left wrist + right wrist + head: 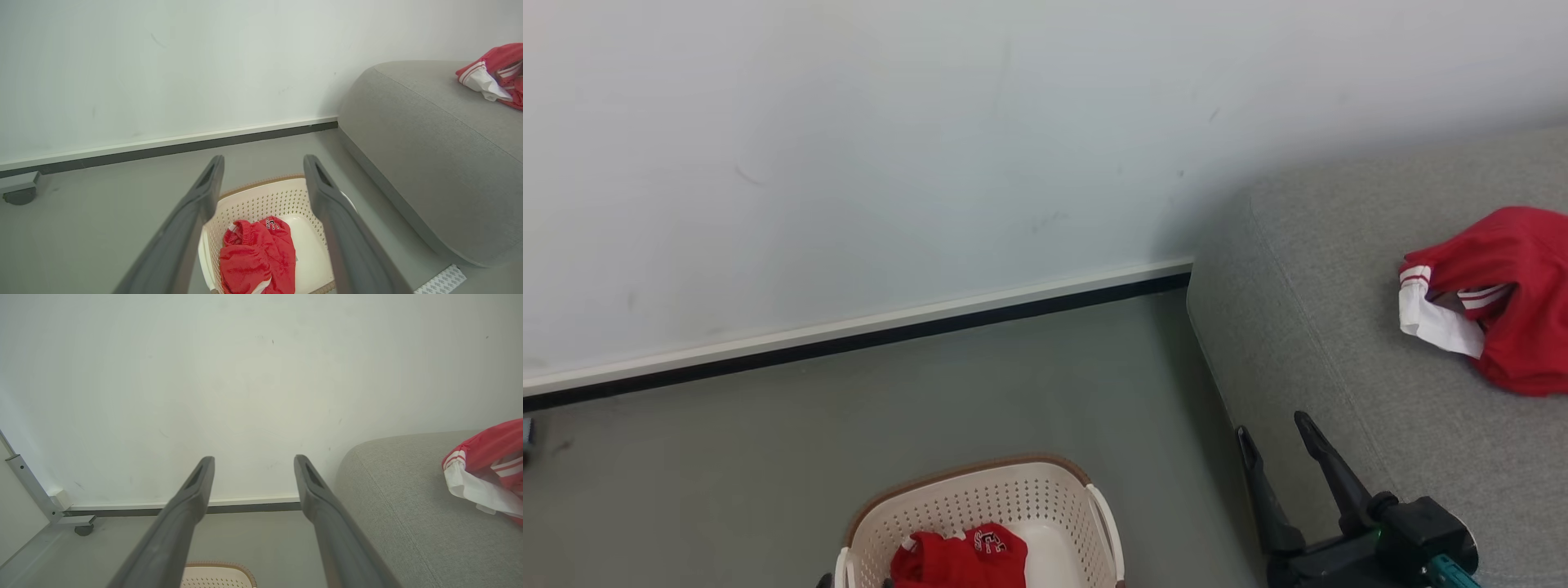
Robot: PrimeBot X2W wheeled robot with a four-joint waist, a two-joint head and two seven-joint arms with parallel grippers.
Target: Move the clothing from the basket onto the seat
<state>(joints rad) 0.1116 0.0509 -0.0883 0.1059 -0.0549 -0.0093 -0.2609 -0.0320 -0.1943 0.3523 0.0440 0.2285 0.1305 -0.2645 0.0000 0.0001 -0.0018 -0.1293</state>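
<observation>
Nearest, the basket [1013,498] holds one crumpled red garment [960,559] with a letter logo, below the left gripper [264,159], which is spread wide and empty. Rightward, the right gripper [1272,425], equally spread and empty, hangs by the seat [1307,343], where a second red-and-white garment [1511,310], possibly shorts, lies farther off.

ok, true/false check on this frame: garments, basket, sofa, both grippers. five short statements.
1. A red-and-white garment lies on the sofa. True.
2. The left gripper and the right gripper both stand open. True.
3. The basket stands on the floor beside the sofa. True.
4. The basket is empty. False: a red logo garment lies in it.
5. The right gripper holds cloth. False: nothing is between its fingers.
</observation>
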